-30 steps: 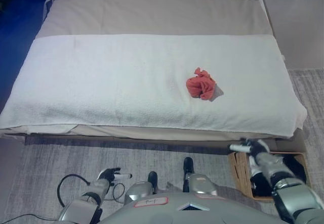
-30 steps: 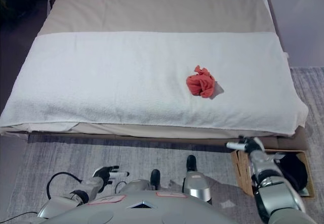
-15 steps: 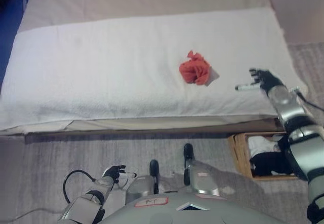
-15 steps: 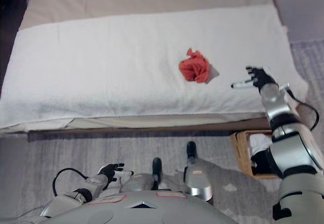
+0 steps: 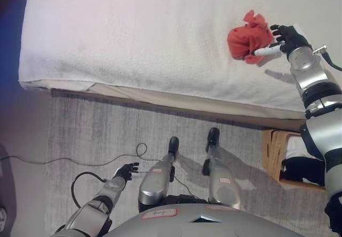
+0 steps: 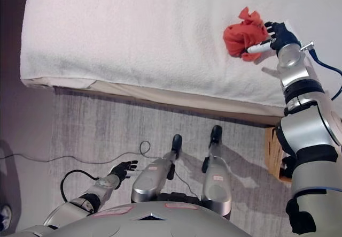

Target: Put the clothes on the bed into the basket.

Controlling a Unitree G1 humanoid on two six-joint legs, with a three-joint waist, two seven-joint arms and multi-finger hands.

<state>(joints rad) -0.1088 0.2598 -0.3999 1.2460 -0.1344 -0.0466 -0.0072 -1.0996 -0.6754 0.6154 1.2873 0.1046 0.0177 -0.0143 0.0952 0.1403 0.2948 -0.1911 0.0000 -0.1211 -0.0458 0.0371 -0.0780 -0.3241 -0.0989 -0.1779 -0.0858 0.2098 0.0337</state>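
Reaching over the white-blanketed bed [image 5: 133,28], the right hand [image 5: 286,38] has arrived beside the crumpled red cloth [image 5: 246,39], fingers spread, holding nothing yet. Grasp comes next, I judge. Left hand [image 5: 125,170] idles low, away from the cloth, fingers loosely open.

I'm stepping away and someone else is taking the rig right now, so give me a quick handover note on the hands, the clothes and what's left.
Right hand: open, reaching over the bed, fingers at the red cloth's right edge, not gripping it.
Left hand: idle, low by the floor, fingers relaxed.
Red cloth: bunched on the white cover, the only clothing visible on the bed.
Basket: on the floor at the robot's right, below the bed's edge, with dark and white items inside.
Left: grasp the cloth, carry it to the basket, drop it in.
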